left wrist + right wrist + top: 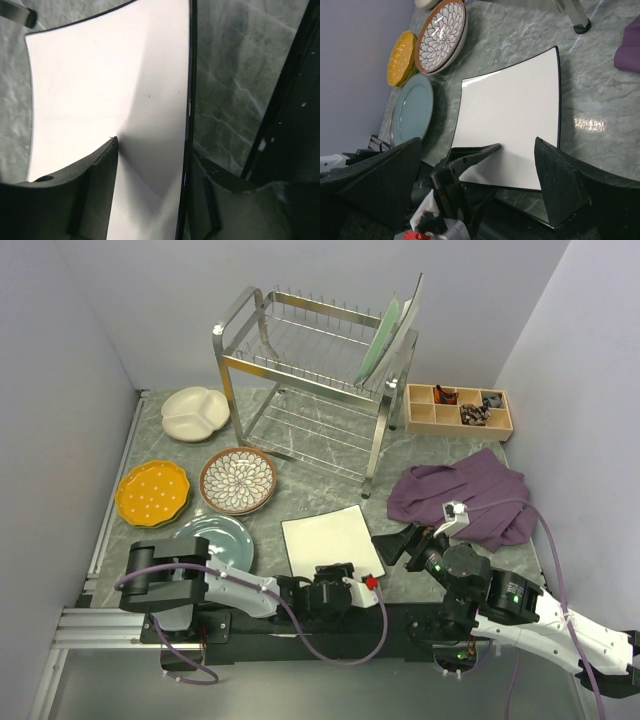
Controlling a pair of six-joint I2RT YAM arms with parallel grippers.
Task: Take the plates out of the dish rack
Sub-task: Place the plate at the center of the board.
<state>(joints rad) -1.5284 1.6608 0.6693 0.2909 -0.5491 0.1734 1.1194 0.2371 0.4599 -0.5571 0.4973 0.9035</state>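
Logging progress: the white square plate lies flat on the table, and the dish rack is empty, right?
Not empty: the top external view shows the dish rack holding plates at its right end, a pale green plate among them. The white square plate does lie flat on the table.

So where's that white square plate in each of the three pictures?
Top external: the white square plate lies flat at bottom centre.
Left wrist: the plate fills the upper left, seen very close.
Right wrist: the plate sits in the centre, seen at a slant.
Shared landmark: the left gripper, open astride the plate's near edge in every view.
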